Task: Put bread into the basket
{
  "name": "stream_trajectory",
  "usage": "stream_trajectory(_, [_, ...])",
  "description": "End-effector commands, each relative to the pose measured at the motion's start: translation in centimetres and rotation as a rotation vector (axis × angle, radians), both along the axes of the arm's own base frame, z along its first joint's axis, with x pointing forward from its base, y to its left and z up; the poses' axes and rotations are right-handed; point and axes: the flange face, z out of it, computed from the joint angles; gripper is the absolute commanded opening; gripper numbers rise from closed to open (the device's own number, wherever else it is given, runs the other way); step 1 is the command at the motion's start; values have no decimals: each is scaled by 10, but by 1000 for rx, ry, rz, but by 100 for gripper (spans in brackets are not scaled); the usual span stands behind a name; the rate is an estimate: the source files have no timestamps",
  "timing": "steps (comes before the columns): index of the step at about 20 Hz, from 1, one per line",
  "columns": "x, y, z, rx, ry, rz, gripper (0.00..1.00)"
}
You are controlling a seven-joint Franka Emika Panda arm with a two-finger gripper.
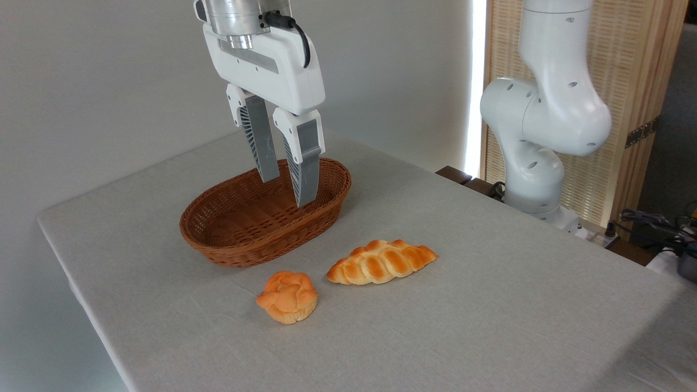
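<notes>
Bread: we note the small round orange-golden bread [287, 296] lying nearest the camera on the desk [490, 305], lumpy knotted top facing up. It is roughly round, so we record no clear long axis. Nothing touches it.

Braided loaf: we find a longer braided loaf [381, 262] just beside the bread, to its right and slightly farther back, apart from it. Its long axis runs from lower left to upper right, pointed ends at each extreme.

Basket: we see the oval brown wicker basket [218, 239] behind both pieces, near the bread but not touching it. Its long axis also runs lower left to upper right. The inside shows only weave; no bread lies in it.

End effector: we observe the end effector [284, 190] hanging over the basket, fingers pointing down and tilted slightly. The two fingers stand fully apart with a visible gap, and they hold nothing. The fingertips [304, 198] appear in front of the basket's interior; we cannot tell whether they are below the rim or touch the weave.

Arm pose: we record the wrist entering from the top edge, its white body sloping down to the right, a black cable at its upper side. The arm's base column [536, 136] stands at the far right, beyond the desk edge, well apart from the basket.

Background: a pale wall and a slatted wooden screen lie farthest back.
</notes>
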Motion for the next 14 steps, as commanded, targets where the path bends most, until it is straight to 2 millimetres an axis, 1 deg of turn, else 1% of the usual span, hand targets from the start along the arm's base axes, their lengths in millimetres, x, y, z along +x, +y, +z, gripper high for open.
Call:
stream_trajectory(1, [5,1,4,-3,-9,-3,100])
stream_trajectory(6, [8,0,3,-4,-39,-4,100])
stream_trajectory(8, [11,0,-2,-6,-49,-2,100])
stream_trajectory(11, [13,-3,-19,-6,-47,-11,100])
stream_trajectory(14, [14,-8,-47,-3,-20,-25,100])
